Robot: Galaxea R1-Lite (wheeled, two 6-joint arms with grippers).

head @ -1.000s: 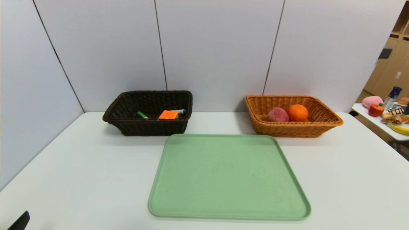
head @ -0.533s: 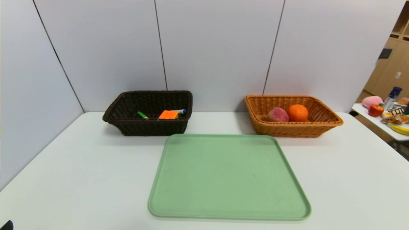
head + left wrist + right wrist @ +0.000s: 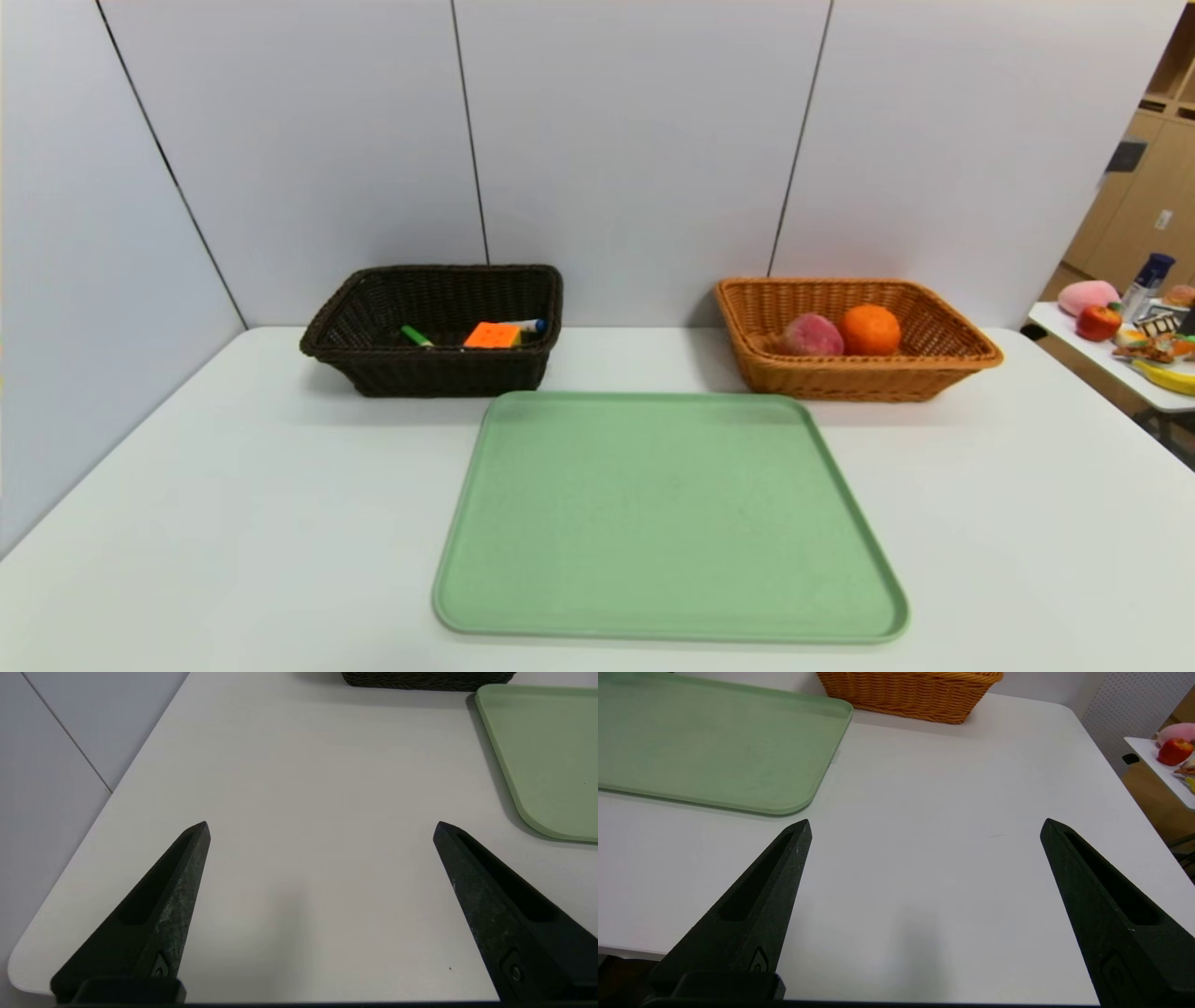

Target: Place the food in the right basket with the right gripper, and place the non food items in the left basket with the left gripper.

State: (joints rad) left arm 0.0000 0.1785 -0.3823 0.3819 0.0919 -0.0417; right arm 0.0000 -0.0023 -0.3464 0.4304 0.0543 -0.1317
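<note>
The dark brown left basket (image 3: 373, 369) holds a green marker (image 3: 416, 336), an orange cube (image 3: 492, 335) and a blue-tipped pen (image 3: 530, 326). The tan right basket (image 3: 943, 369) holds a pink peach (image 3: 810, 335) and an orange (image 3: 869, 329). The green tray (image 3: 667, 513) between them is bare. My left gripper (image 3: 320, 828) is open and empty over the table's near left corner. My right gripper (image 3: 924, 828) is open and empty over the table near its right front. Neither gripper shows in the head view.
The white table (image 3: 233, 513) meets grey wall panels behind the baskets. A side table (image 3: 1134, 359) at the far right carries fruit and small items, also seen in the right wrist view (image 3: 1174, 751). The tray's corner shows in both wrist views (image 3: 542, 751) (image 3: 714, 746).
The left gripper's dark tip at the head view's lower left corner has slid down and out of that view. Baskets, their contents and the tray have not moved.
</note>
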